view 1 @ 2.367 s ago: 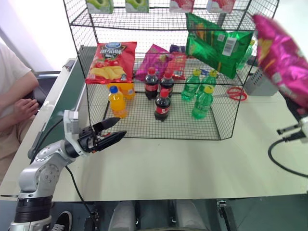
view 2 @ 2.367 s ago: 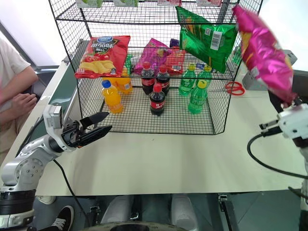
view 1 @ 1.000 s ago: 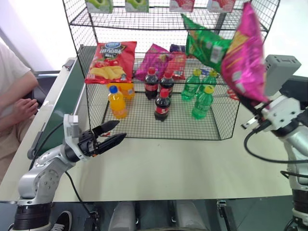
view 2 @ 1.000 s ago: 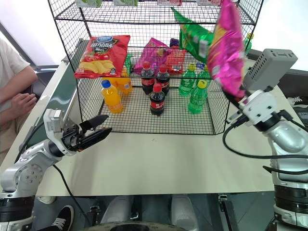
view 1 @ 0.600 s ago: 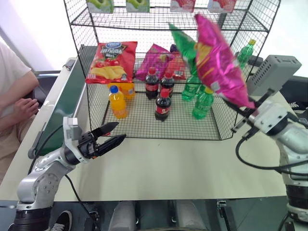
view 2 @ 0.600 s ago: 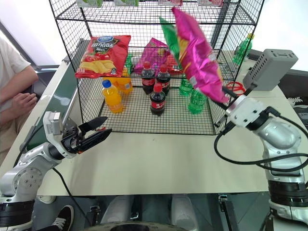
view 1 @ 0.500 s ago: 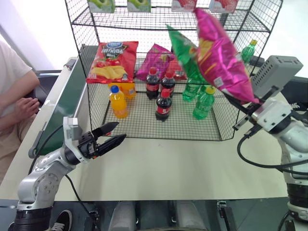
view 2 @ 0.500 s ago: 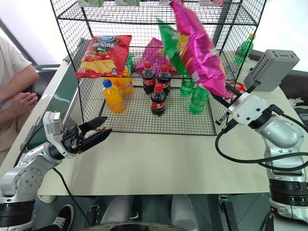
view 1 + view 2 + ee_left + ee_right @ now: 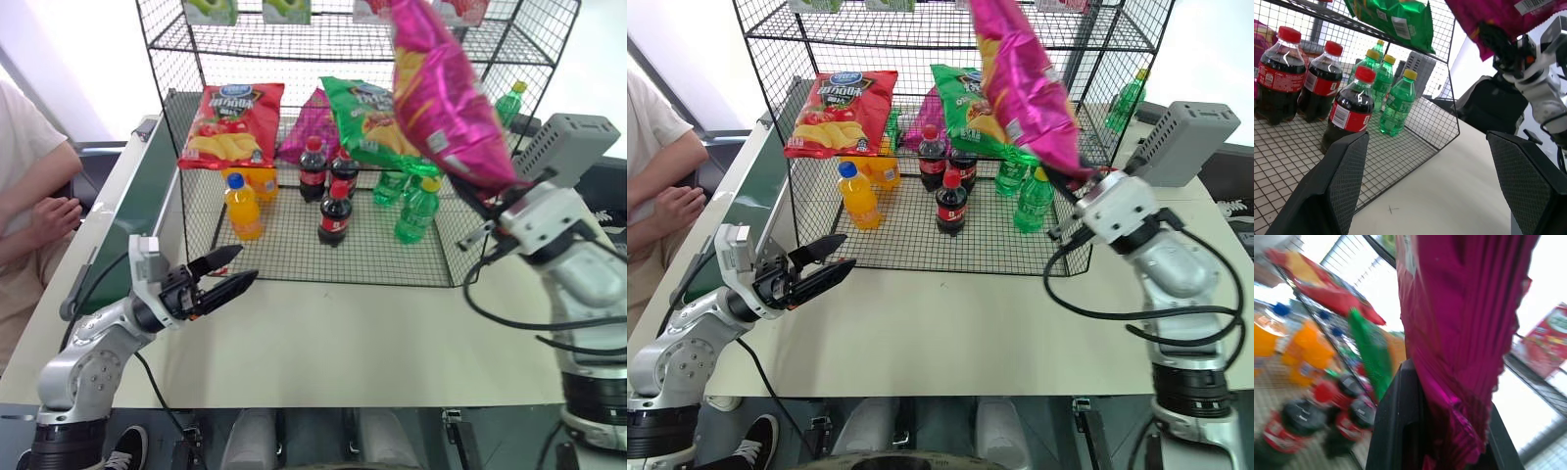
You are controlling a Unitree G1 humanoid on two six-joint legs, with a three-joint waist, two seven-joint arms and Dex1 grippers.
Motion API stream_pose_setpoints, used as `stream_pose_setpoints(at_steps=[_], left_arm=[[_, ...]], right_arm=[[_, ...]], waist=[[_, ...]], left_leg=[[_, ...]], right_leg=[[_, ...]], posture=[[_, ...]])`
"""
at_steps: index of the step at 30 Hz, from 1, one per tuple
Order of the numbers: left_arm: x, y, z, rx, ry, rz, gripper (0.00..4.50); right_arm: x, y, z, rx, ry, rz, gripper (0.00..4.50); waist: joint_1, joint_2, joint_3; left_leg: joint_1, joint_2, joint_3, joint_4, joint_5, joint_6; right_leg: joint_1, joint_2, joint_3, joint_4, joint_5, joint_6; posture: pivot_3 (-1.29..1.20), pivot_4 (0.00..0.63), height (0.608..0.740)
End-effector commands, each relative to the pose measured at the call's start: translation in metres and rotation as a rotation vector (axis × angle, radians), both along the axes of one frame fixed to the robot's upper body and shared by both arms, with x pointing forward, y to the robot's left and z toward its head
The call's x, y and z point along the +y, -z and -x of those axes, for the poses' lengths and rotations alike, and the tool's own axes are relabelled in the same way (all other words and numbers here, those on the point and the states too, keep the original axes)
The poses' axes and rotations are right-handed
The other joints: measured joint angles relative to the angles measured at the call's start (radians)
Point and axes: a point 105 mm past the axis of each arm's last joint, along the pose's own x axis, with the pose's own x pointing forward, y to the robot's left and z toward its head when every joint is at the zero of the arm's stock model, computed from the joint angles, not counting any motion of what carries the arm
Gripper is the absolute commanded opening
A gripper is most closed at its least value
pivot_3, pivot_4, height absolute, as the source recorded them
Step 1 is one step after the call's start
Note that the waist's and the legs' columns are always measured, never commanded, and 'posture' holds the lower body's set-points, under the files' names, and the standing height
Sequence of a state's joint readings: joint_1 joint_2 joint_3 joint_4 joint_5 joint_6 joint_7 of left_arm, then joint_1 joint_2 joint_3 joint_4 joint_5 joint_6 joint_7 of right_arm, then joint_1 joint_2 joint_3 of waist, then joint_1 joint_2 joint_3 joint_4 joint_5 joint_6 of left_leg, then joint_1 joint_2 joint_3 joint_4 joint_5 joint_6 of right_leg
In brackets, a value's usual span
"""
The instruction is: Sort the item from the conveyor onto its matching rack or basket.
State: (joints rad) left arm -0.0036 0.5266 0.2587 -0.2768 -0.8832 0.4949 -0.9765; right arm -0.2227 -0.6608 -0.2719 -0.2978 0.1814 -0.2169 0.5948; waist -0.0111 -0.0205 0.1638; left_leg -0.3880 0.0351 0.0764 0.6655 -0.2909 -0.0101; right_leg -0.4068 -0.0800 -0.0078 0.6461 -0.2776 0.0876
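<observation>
left gripper [image 9: 230, 272] low at lower left of the head view, above the pale table [image 9: 372, 333], fingers spread apart, nothing between them, tips aimed toward the rack front. right gripper [image 9: 1080, 182] at centre right, fingers pinched together on the bottom edge of the pink crisp bag [image 9: 1024, 83]; bag stands up and leans toward upper centre, in the air in front of the rack's upper tiers, apart from the shelf mesh as far as can be told. black wire rack [image 9: 186, 147] across the middle and top. bottom tier: orange drink bottle [image 9: 241, 208] at left, three cola bottles [image 9: 334, 211] at centre, green bottles [image 9: 413, 210] at right. middle tier: red crisp bag [image 9: 231, 125] at left, smaller dark magenta pack [image 9: 310, 127] at centre, green crisp bag [image 9: 367, 122] beside it, partly behind the pink bag. fruit cards [image 9: 286, 10] along the top edge. conveyor [image 9: 137, 201] runs up the left side beside the rack. a person's arm and hand [image 9: 49, 220] at far left edge
</observation>
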Motion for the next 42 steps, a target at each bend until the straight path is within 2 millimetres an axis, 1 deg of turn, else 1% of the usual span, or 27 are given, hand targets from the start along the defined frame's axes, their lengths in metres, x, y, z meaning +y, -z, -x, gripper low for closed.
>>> stream_pose_setpoints(at_steps=[1,2,6,10,15,16,18,19,23,25,26,28,29,33,35,38,42], left_arm=[[-0.002,-0.010,0.004,-0.067,0.021,-0.022,4.07],[-0.004,-0.012,0.004,-0.073,0.028,-0.022,4.07],[-0.009,-0.017,0.000,-0.109,0.045,-0.036,4.07],[-0.012,-0.022,-0.001,-0.151,0.059,-0.066,4.07],[-0.014,-0.027,-0.002,-0.163,0.060,-0.060,4.07],[-0.015,-0.028,-0.002,-0.164,0.061,-0.060,4.07],[-0.016,-0.029,-0.001,-0.172,0.063,-0.060,4.07],[-0.017,-0.030,-0.001,-0.175,0.063,-0.062,4.07],[-0.019,-0.032,-0.001,-0.199,0.065,-0.079,4.07],[-0.019,-0.032,-0.001,-0.199,0.062,-0.074,4.07],[-0.020,-0.033,-0.002,-0.204,0.058,-0.076,4.07],[-0.019,-0.033,-0.002,-0.201,0.050,-0.065,4.07],[-0.019,-0.034,-0.002,-0.199,0.045,-0.061,4.07],[-0.019,-0.033,-0.001,-0.198,0.038,-0.065,4.07],[-0.019,-0.035,-0.001,-0.198,0.035,-0.056,4.07],[-0.020,-0.035,-0.002,-0.210,0.036,-0.065,4.07],[-0.023,-0.036,-0.002,-0.220,0.036,-0.065,4.07]], right_arm=[[-0.010,-0.009,0.013,-0.048,0.051,0.052,0.05],[-0.015,-0.005,0.011,-0.035,0.070,0.063,0.05],[-0.030,0.013,0.001,-0.011,0.173,0.202,0.05],[-0.044,0.017,-0.006,-0.018,0.248,0.256,0.05],[-0.058,0.012,-0.021,-0.040,0.373,0.278,0.05],[-0.057,0.015,-0.024,-0.040,0.386,0.322,0.05],[-0.059,0.011,-0.035,-0.043,0.442,0.317,0.05],[-0.059,0.011,-0.039,-0.042,0.461,0.341,0.05],[-0.053,0.019,-0.055,0.000,0.500,0.410,0.05],[-0.055,0.015,-0.060,0.003,0.536,0.373,0.05],[-0.053,0.016,-0.063,0.018,0.534,0.390,0.05],[-0.057,0.018,-0.066,0.044,0.560,0.350,0.05],[-0.059,0.018,-0.066,0.046,0.575,0.363,0.05],[-0.067,-0.001,-0.068,-0.007,0.656,0.350,0.05],[-0.064,-0.004,-0.071,-0.002,0.672,0.353,0.05],[-0.050,0.004,-0.076,0.038,0.651,0.348,0.05],[-0.047,0.005,-0.085,0.033,0.693,0.334,0.05]], waist=[[0.000,0.000,0.000],[-0.001,0.000,0.000],[-0.003,0.000,0.000],[-0.003,0.000,0.000],[-0.003,0.000,0.000],[-0.003,0.000,0.000],[-0.005,0.000,0.000],[-0.007,0.000,0.000],[-0.005,0.000,0.000],[-0.005,0.000,0.000],[-0.004,0.000,0.000],[-0.003,0.000,0.000],[-0.002,0.000,0.000],[-0.002,0.000,0.000],[-0.002,0.000,0.000],[-0.001,0.000,0.000],[-0.004,0.000,0.000]], left_leg=[[0.000,0.000,0.000,0.000,0.000,0.000],[0.000,0.000,0.000,0.000,0.000,0.000],[0.001,0.000,0.001,0.000,0.000,0.000],[0.001,-0.001,0.001,0.000,0.000,0.000],[0.000,-0.001,0.001,0.000,0.000,0.000],[0.000,-0.001,0.001,0.000,0.000,0.000],[0.000,-0.001,0.001,0.000,0.000,0.000],[0.000,-0.001,0.001,0.000,0.000,0.000],[0.000,-0.001,0.000,0.000,0.000,0.000],[0.000,-0.001,0.000,0.000,0.000,0.000],[0.000,-0.001,0.001,0.000,0.000,0.000],[-0.001,-0.001,0.001,0.000,0.000,0.000],[-0.001,-0.001,0.001,0.000,0.000,0.000],[-0.002,-0.001,0.000,0.000,0.000,0.000],[-0.002,-0.001,0.001,0.000,0.000,0.000],[-0.002,-0.001,0.000,0.000,0.000,0.000],[-0.002,-0.001,0.001,0.000,0.000,0.000]], right_leg=[[0.000,0.000,0.000,0.000,0.000,0.000],[0.000,0.000,0.000,0.000,0.000,0.000],[0.000,0.001,0.000,0.000,0.000,-0.001],[0.000,0.001,0.000,0.000,0.000,0.000],[0.000,0.001,0.000,0.000,0.000,0.000],[0.000,0.001,0.000,0.000,0.000,0.000],[0.000,0.001,0.000,0.000,0.000,0.000],[0.000,0.001,0.000,0.000,0.000,0.000],[-0.001,0.001,0.000,0.001,0.000,0.000],[-0.001,0.001,0.000,0.001,0.000,0.000],[-0.001,0.001,0.000,0.000,0.000,0.000],[-0.002,0.001,0.000,0.000,0.000,0.000],[-0.002,0.001,0.000,0.000,0.000,0.000],[-0.002,0.001,0.000,0.000,0.000,0.000],[-0.002,0.001,0.000,0.000,0.000,0.000],[-0.002,0.001,0.000,0.000,0.000,0.000],[-0.002,0.001,0.000,0.000,0.000,0.000]], posture=[[0.00,0.150,0.740],[0.00,0.150,0.740],[0.00,0.150,0.740],[0.00,0.150,0.740],[0.00,0.150,0.740],[0.00,0.150,0.740],[0.00,0.150,0.740],[0.00,0.150,0.740],[0.00,0.150,0.740],[0.00,0.150,0.740],[0.00,0.150,0.740],[0.00,0.150,0.740],[0.00,0.150,0.740],[0.00,0.150,0.740],[0.00,0.150,0.740],[0.00,0.150,0.740],[0.00,0.150,0.740]])
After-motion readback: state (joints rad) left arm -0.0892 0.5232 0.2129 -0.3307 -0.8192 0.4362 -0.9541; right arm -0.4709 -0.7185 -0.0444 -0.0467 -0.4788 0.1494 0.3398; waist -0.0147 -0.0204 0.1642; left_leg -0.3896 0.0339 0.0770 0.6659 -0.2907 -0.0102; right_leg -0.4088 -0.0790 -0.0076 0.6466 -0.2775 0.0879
